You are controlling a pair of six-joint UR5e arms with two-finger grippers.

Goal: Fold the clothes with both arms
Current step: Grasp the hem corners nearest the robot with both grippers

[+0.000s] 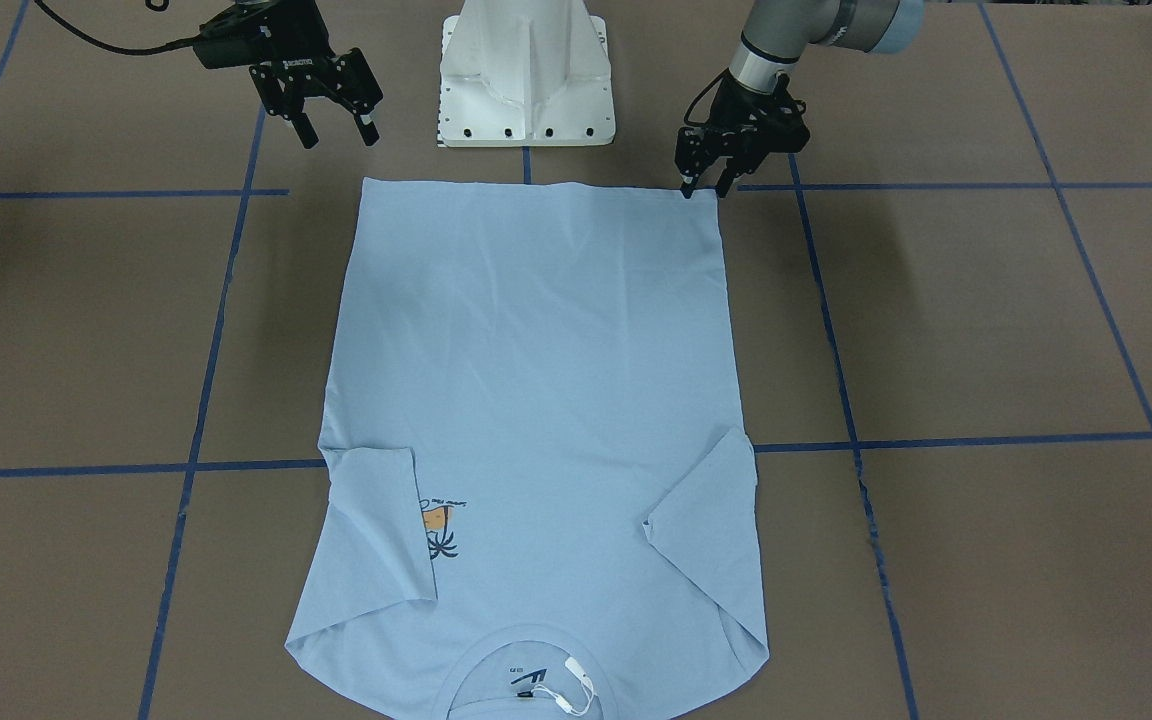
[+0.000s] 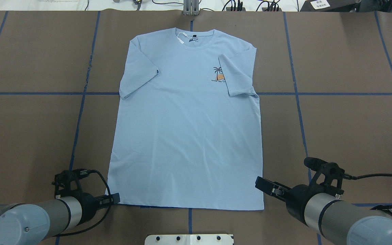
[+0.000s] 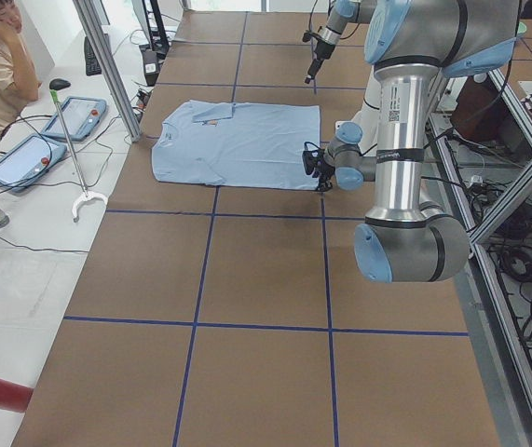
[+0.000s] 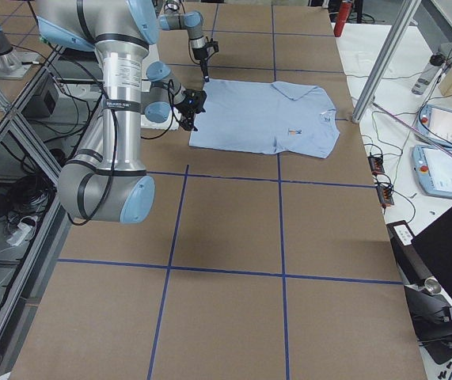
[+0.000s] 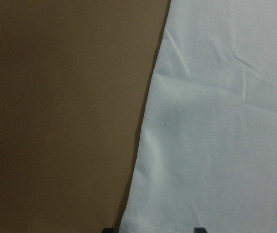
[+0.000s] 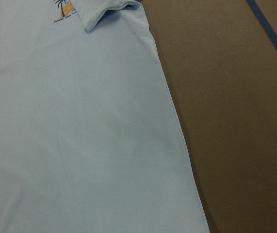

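Nearest the overhead camera, the left arm (image 2: 29, 217) and the right arm (image 2: 352, 221) are seen reaching in from the near edge of the brown worktop (image 2: 29, 136), which is marked off by blue tape lines (image 2: 80, 119). Between them, at that edge, the white pedestal (image 1: 526, 70) is mounted.

A light blue T-shirt (image 2: 185, 136) is laid flat, front up, at the middle of the worktop. Its hem is turned toward the pedestal and its collar toward the far edge. Both short sleeves are folded inward over the body. The sleeve (image 2: 238, 75) on the robot's right partly covers the palm-and-orange chest print (image 2: 218, 74). A white tag (image 2: 181, 37) is seen lying inside the collar.

The left gripper (image 1: 704, 188) is lowered to the hem corner on the robot's left. Its fingers are spread, and in the left wrist view their tips are seen on either side of the shirt's edge; nothing is pinched.

The right gripper (image 1: 338, 138) is held above the worktop, just beside the other hem corner and clear of the cloth, with its fingers spread wide.
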